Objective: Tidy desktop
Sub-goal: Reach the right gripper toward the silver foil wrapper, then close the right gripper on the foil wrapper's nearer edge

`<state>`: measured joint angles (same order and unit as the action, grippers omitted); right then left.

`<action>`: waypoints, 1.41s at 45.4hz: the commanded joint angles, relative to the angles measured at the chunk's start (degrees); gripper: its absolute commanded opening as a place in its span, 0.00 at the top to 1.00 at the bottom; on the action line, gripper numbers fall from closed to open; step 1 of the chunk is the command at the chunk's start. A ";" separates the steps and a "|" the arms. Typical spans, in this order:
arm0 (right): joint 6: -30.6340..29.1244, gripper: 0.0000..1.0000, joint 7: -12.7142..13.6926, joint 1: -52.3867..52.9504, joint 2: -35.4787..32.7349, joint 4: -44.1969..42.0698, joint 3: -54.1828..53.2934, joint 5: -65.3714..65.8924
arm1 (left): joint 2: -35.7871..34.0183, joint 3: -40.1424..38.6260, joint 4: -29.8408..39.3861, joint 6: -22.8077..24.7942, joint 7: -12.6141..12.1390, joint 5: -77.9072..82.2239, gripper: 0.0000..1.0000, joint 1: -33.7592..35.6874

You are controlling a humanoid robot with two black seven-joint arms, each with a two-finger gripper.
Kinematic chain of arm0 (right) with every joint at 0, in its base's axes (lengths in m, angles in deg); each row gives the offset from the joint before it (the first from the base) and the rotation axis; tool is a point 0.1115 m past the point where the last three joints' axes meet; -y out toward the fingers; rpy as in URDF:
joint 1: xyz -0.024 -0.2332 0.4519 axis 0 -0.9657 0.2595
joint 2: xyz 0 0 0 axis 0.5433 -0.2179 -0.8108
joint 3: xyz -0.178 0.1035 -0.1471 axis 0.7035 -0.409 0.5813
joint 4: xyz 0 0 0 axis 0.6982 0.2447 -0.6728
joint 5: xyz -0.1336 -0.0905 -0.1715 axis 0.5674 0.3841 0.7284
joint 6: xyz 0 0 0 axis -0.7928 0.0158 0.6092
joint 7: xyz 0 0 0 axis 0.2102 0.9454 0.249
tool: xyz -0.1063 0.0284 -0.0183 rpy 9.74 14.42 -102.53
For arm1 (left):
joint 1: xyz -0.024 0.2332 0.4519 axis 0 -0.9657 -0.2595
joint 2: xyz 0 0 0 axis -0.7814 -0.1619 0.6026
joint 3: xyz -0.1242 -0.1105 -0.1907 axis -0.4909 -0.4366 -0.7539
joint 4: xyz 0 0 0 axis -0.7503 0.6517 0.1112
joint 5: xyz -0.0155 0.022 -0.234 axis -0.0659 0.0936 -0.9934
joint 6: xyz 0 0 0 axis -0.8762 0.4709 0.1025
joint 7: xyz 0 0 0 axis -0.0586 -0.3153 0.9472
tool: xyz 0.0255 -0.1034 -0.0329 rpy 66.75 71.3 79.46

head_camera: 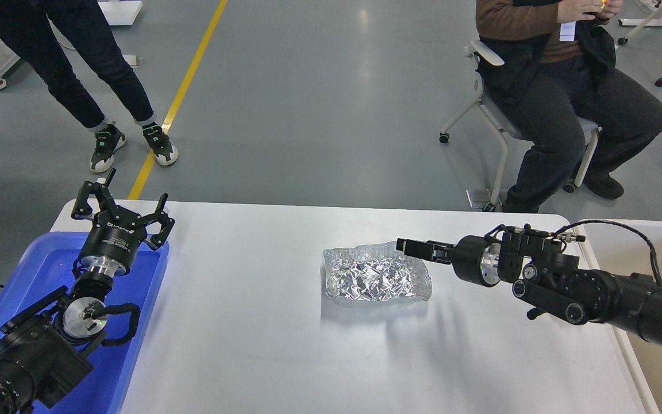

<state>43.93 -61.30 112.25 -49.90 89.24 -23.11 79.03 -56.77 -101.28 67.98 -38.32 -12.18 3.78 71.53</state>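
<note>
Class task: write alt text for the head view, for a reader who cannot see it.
A crumpled foil tray sits mid-way on the white desktop, with the right hand open above its far right rim. The left hand hangs open and empty over a blue plastic tray at the left edge.

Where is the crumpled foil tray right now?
In the head view, the foil tray sits right of centre on the desktop, with the right pincer at its far right corner.

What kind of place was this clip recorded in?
Probably a robotics lab or test hall: grey coated floor with a yellow line, a seated onlooker on a wheeled chair, and a white desktop set up before the robot.
</note>
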 commanded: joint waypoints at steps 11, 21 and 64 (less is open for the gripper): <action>4.95 0.00 -3.19 -2.69 10.83 -15.27 4.12 0.24 | 0.02 0.03 0.00 0.00 0.00 0.00 0.00 0.03; 5.04 0.00 -5.91 -4.27 14.27 -23.81 6.49 -0.46 | 0.02 0.03 0.00 0.00 0.00 0.00 0.00 0.03; 11.19 0.16 -5.91 -9.19 16.82 -31.20 10.71 -0.55 | 0.02 0.03 0.00 0.00 0.00 0.00 0.00 0.03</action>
<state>53.02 -67.19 103.94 -33.31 58.63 -13.05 78.50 -56.75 -101.28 67.98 -38.32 -12.18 3.78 71.56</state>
